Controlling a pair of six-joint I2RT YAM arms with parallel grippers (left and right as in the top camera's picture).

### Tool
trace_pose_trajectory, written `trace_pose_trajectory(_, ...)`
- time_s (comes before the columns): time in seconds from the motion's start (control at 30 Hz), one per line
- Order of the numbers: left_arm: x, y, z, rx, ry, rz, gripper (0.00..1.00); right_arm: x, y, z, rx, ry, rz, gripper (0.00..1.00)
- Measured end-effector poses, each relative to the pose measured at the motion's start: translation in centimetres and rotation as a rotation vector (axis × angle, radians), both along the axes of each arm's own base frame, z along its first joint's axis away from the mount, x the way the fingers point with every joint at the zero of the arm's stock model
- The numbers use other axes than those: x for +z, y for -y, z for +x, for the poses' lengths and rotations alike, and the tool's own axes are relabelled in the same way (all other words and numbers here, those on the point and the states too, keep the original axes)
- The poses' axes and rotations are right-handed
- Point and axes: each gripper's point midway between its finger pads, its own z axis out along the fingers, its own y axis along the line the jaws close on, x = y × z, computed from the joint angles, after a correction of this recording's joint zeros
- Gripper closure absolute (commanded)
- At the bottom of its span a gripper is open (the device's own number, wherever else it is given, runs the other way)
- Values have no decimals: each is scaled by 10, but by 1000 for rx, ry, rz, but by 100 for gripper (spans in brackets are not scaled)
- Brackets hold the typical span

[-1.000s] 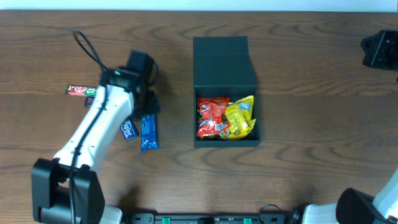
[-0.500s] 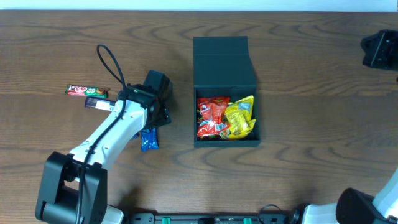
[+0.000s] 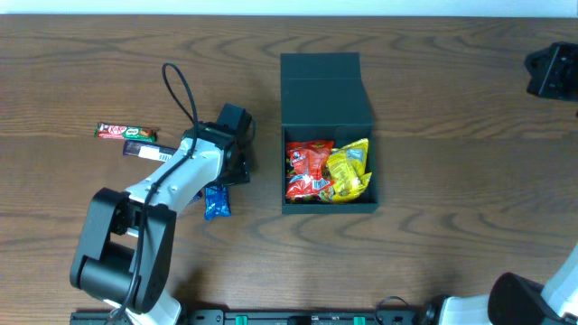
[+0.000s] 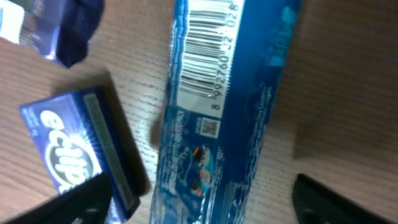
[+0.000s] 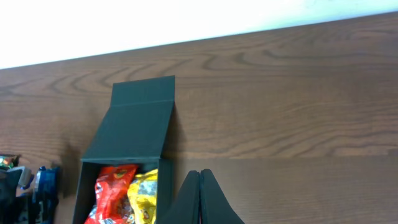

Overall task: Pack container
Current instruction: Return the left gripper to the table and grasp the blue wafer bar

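The container [image 3: 327, 108] sat open on the counter [image 3: 452, 181], its lid flap laid back toward the far edge. A red packet [image 3: 307, 170] and a yellow packet [image 3: 350, 170] lay side by side inside. Well to its left, the left jaws hung released and spread wide astride a blue snack bar [image 4: 230, 112]. A dark blue gum pack [image 4: 74, 155] lay just beside the bar. The right jaws were clenched on nothing, apart from the container.
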Motion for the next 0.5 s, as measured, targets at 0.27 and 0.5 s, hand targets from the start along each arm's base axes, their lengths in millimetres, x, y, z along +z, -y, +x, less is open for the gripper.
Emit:
trace_pose_trajectory(0.27,-15,1,-2,-6,-38,2,37,1,0,1,0,5,-2,99)
trace_pose_trajectory(0.5,-16,3,-3,-11,-43,-9,52,1,0,1,0,6,-2,99)
